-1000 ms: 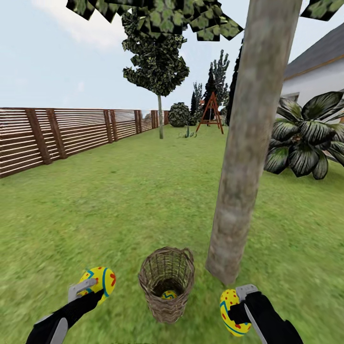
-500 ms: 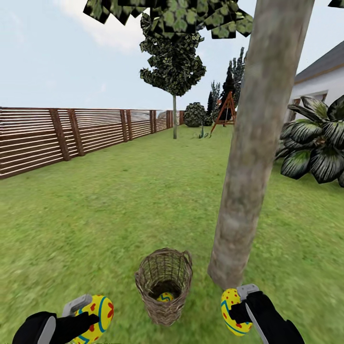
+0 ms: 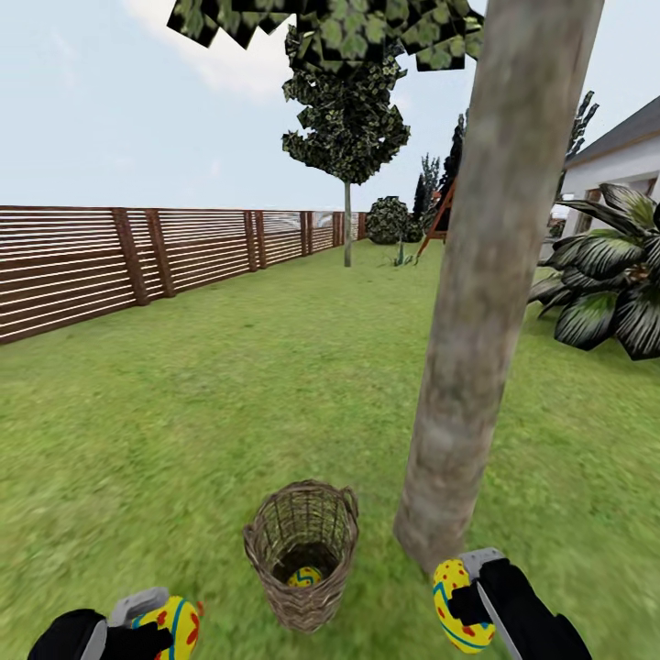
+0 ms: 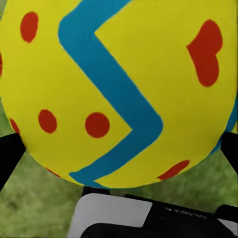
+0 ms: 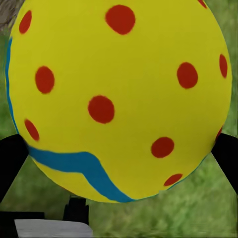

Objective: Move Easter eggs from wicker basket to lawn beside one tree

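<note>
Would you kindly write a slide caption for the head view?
Both claws grip Easter eggs beside the tree; a third egg sits in the wicker basket.

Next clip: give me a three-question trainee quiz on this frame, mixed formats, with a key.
1. True or false: the wicker basket is empty.
2. What does the right gripper hold? A) nothing B) an Easter egg C) the basket handle
3. Fill in: the right-hand egg is held just above the lawn close to the base of the ___.

Key: 1 false, one egg lies inside. 2 B; the left gripper holds one too. 3 tree.
</note>
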Motion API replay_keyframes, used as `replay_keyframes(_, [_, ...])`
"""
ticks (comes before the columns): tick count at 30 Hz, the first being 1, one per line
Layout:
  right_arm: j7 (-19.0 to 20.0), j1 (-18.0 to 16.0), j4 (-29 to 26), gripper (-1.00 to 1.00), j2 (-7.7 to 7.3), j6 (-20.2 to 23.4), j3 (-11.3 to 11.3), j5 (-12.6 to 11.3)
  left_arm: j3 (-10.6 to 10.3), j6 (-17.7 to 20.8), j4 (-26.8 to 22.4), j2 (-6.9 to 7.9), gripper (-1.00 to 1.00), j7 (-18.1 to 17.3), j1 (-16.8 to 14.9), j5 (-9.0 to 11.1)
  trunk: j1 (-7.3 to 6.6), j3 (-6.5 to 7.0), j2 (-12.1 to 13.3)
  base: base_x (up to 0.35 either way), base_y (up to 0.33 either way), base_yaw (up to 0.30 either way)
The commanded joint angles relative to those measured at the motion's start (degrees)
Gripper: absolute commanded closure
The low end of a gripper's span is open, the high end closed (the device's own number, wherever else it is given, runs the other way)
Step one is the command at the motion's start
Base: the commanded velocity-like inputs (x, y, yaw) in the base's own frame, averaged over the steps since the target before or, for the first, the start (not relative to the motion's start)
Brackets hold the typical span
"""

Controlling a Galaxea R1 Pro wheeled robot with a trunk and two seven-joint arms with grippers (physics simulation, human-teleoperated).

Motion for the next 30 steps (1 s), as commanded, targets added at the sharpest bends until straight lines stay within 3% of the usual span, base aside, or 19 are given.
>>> replay_keyframes(1, [0.5,0.0,-0.1,1.0,-0.06,0.8,0.2,0.6,0.2,0.2,2.9,-0.01,1.0,1.1,-0.2,-0.9,0.01,-0.06,0.0,0.119,-0.111,0.001])
replay_keyframes(5, [0.5,-0.1,-0.1,1.0,-0.06,1.2,0.2,0.5,0.3,0.1,5.2,-0.3,1.0,2.2,-0.3,-1.3,0.01,-0.06,0.0,0.034,-0.031,0.0])
replay_keyframes(13, [0.6,0.0,0.0,1.0,0.37,1.4,0.3,0.5,0.8,-1.0,3.2,-0.01,1.0,1.7,-0.3,-1.1,0.01,-0.06,0.0,0.0,0.0,0.0])
replay_keyframes(15, [0.5,0.0,0.0,1.0,0.71,3.5,0.4,0.4,0.9,-1.0,3.1,-0.4,1.0,1.7,-0.3,-1.0,0.01,-0.06,0.0,-0.003,-0.025,0.0])
replay_keyframes(21, [0.6,0.0,0.1,1.0,0.2,3.8,0.2,0.4,0.3,-1.1,3.2,-1.3,1.0,1.7,-0.3,-1.2,0.01,-0.06,0.0,-0.137,-0.241,0.0])
replay_keyframes(30, [0.5,0.0,0.0,1.0,0.2,3.8,0.2,0.5,0.2,-1.2,3.1,-1.42,1.0,1.6,-0.3,-1.2,0.01,-0.06,0.0,-0.009,-0.322,0.0])
